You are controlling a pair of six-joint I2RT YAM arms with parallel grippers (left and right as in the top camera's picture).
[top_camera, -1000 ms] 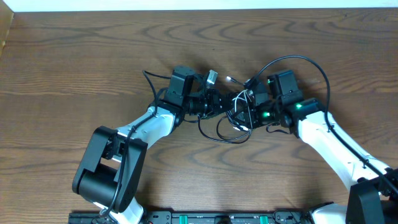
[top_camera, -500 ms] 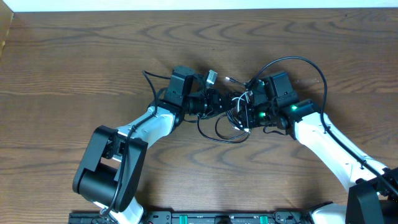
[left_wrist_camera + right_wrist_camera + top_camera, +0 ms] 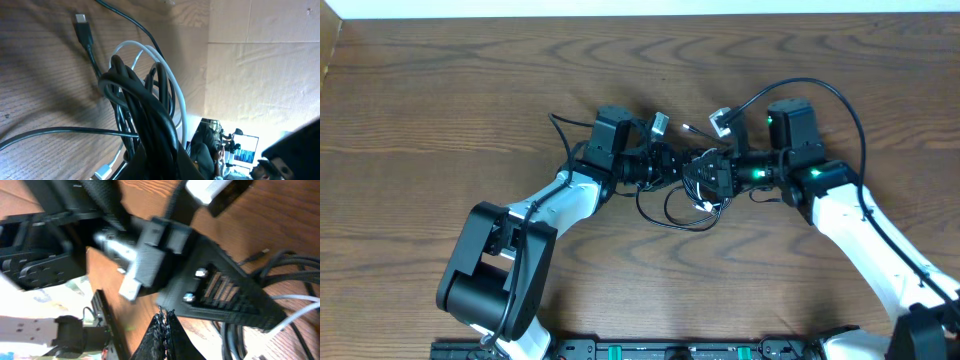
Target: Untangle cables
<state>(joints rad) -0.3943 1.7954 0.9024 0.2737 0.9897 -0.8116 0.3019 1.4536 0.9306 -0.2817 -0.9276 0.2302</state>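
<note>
A dark wooden table (image 3: 440,100) fills the overhead view, and both arms reach in from its near edge to meet just right of centre. The left arm (image 3: 565,195) comes up from the lower left and the right arm (image 3: 850,215) from the lower right, so that the left gripper (image 3: 670,165) and the right gripper (image 3: 712,172) point at each other, almost touching. The cables (image 3: 705,188) lie between and just below the two grippers as a small tangled bundle, with one thin black loop sagging onto the table toward the near side. In the left wrist view the cables (image 3: 145,107) rise in front of the left gripper as a thick knot of black cords; its jaws are almost shut, on a thin strand at most. A white cord (image 3: 172,85) arcs around the black ones, looped in with them. In the right wrist view the right gripper's fingertips (image 3: 165,327) are pressed together with no gap showing, and I cannot tell whether a strand is pinched between them. One black finger of the left gripper (image 3: 215,287) sits close in front of them. A black USB plug (image 3: 82,26) lies flat on the wood away from the knot, and a small white plug (image 3: 102,172) lies near the bottom edge of the left wrist view.
</note>
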